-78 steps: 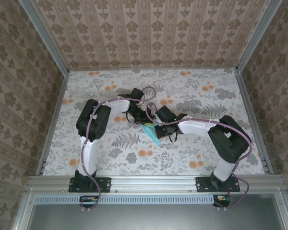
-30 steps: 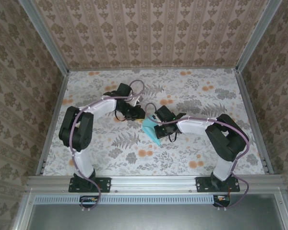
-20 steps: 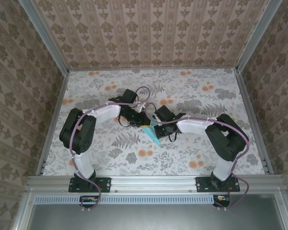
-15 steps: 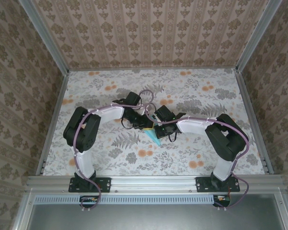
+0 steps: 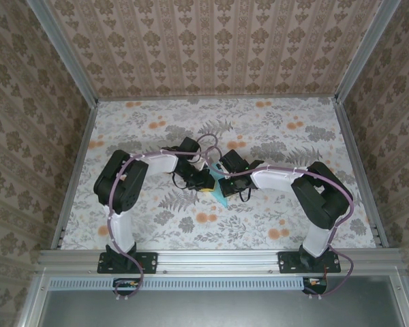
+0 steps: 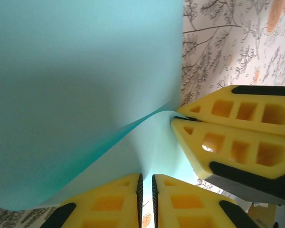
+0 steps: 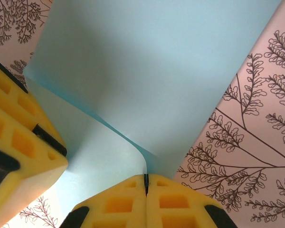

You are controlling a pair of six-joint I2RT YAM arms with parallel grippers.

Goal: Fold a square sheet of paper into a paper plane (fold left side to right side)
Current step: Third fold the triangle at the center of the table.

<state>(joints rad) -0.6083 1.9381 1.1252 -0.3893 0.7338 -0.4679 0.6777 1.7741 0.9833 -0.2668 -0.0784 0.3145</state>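
Observation:
The light-blue square sheet of paper (image 5: 221,199) lies mid-table, mostly under both grippers, with a pointed corner poking out toward me. My left gripper (image 5: 203,182) and right gripper (image 5: 222,185) meet tip to tip over it. In the left wrist view the paper (image 6: 76,71) arches up in a curl. The left gripper (image 6: 146,176) is closing at its edge with a thin slit between the pads, and the right fingers (image 6: 228,142) are close by. In the right wrist view the right gripper (image 7: 145,176) is shut on the edge of the curved paper (image 7: 156,61), with the left fingers (image 7: 19,142) beside it.
The floral tabletop (image 5: 157,218) stretches around the grippers. Metal rails run along its left (image 5: 75,177) and right (image 5: 358,170) sides, with patterned walls behind. The arm bases stand on the near rail (image 5: 218,259).
My left gripper has shifted a little toward me. Less blue paper shows from above. The right arm has stayed put.

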